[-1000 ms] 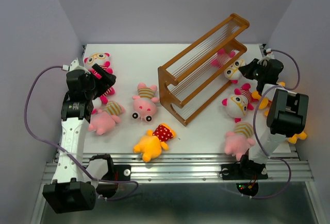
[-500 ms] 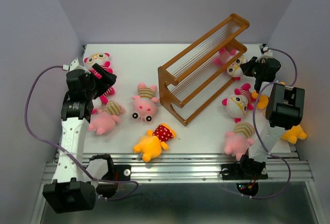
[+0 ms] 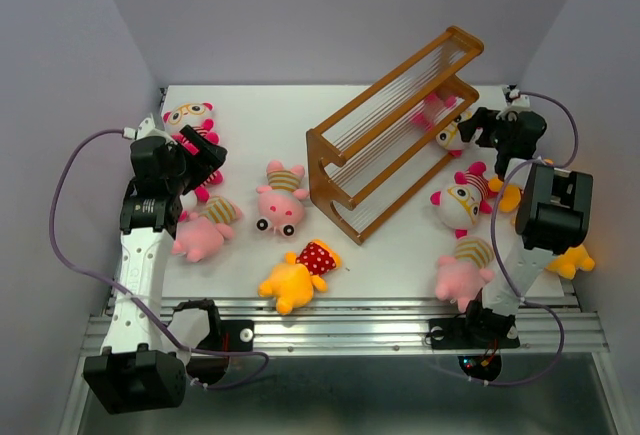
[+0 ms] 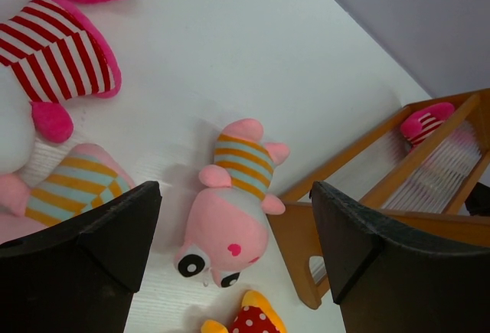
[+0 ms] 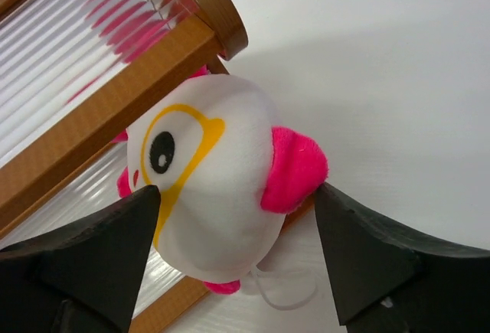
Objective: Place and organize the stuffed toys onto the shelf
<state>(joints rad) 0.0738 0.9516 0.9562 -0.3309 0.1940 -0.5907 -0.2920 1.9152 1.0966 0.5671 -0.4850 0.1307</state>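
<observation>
**A:** Orange-brown wooden rod shelf (image 3: 395,130), and the white-faced, orange-goggled plush toy (image 5: 207,172) sits against its lower tier.

**B:** Looks like the placing step! Right pincer (image 5: 236,189) gapes around its head; next, back out cleanly. Left pincer (image 4: 235,187) hangs wide open, empty, above the pink striped plush (image 4: 233,218).

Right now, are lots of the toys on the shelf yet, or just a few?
Just two so far: a pink striped toy sits behind the rods, and a white-faced toy lies in the shelf's end, between the right gripper's open fingers. The left gripper hangs open, empty. Left: the pink toy, yellow toy and others on the table.
</observation>
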